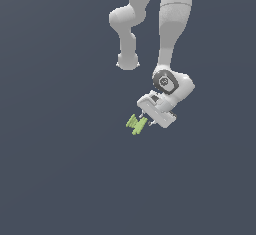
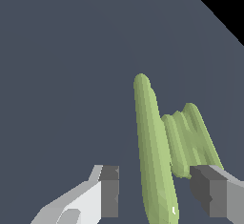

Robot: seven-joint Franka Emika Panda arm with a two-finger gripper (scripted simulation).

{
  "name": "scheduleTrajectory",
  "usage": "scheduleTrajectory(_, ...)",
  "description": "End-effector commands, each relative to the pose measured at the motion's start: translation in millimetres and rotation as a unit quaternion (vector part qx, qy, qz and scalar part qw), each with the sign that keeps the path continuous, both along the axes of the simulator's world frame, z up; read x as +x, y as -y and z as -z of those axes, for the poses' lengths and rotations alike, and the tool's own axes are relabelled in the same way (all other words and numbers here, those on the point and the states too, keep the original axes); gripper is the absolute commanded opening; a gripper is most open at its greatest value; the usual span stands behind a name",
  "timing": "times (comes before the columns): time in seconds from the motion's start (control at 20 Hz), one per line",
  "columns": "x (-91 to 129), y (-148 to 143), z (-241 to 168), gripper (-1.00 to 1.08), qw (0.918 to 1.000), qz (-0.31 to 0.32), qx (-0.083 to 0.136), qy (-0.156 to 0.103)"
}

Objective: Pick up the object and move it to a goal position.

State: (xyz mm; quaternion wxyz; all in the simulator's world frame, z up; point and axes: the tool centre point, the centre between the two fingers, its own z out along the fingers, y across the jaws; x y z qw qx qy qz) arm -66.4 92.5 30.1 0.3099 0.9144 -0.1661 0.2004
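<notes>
**Operator:** Checking task progress. What is the status of the pick?

**Technician:** Not yet complete, by my reading. The gripper [image 1: 146, 120] sits tilted at the object [image 1: 136, 124], which lies on the floor [image 1: 55, 179] just off the gripper's tip, toward the exterior view's left. In the wrist view the fingers [image 2: 110, 190] are spread, with the object [image 2: 155, 161] standing between them. One long bar sits nearer the middle of the gap; the rest of the piece lies against or close to the other pad. Contact cannot be confirmed on either side.

**Operator:** So what is done and what remains?

**Technician:** Approach and alignment appear done. Remaining, in my judgement: close on the object, lift it, carry it to the goal. No goal marker shows in either view, so how far it has to travel cannot be told.

**Operator:** Item count?

**Technician:** One arm [image 1: 170, 24]. One gripper with two fingers, both visible in the wrist view. One green object, made of parallel bars joined by a crosspiece. One plain dark floor. Nothing else shows.
</notes>
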Motion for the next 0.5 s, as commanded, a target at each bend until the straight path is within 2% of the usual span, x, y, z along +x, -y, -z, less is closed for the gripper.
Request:
scheduleTrajectory(0.0,1.0,2.1,2.7,0.28,1.0,0.0,0.0,0.0)
scheduleTrajectory(0.05,1.0,2.1,2.7,-1.0,1.0,0.0,0.0,0.0)
scheduleTrajectory(0.45,1.0,2.1,2.7,-1.0,1.0,0.0,0.0,0.0)
